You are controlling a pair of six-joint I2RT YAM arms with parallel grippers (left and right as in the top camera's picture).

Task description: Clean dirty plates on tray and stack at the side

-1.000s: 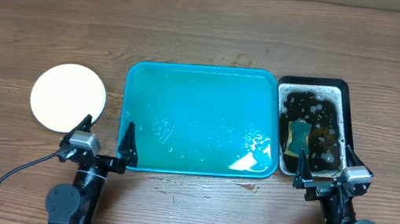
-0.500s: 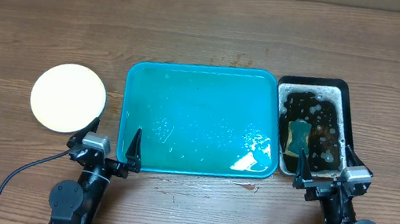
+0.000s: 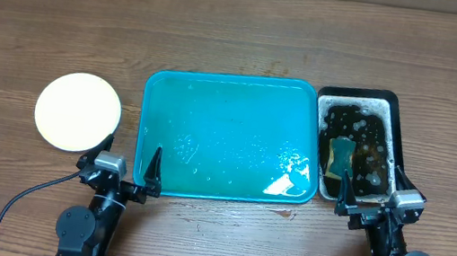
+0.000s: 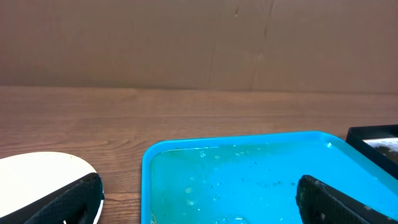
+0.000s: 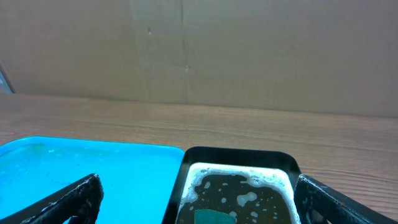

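Both arms sit low at the near edge of the table [image 3: 242,39]. The left pincer [image 3: 128,158] hangs at the near left corner of the tray [image 3: 229,110], fingers spread wide apart with nothing between them. Its own camera shows one finger at each side of the frame, the left one in front of the plate [image 3: 78,111], the right one in front of the tray.

The right pincer [image 3: 372,190] is parted just as wide and empty too, at the near end of the black tray [image 3: 396,135].

Now the tray: turquoise, mid-table, its floor wet and glinting, with droplets and a bright patch toward the near right corner.

The plate lies flat on the table just left of the tray, a strip of bare wood between them, pale and clean on top. From above it reads as one disc; whether others lie beneath it, I cannot tell.

On the right, the black tray sits close against the tray's right side. It holds dark foamy water and a sponge [image 3: 341,154] toward its near end.
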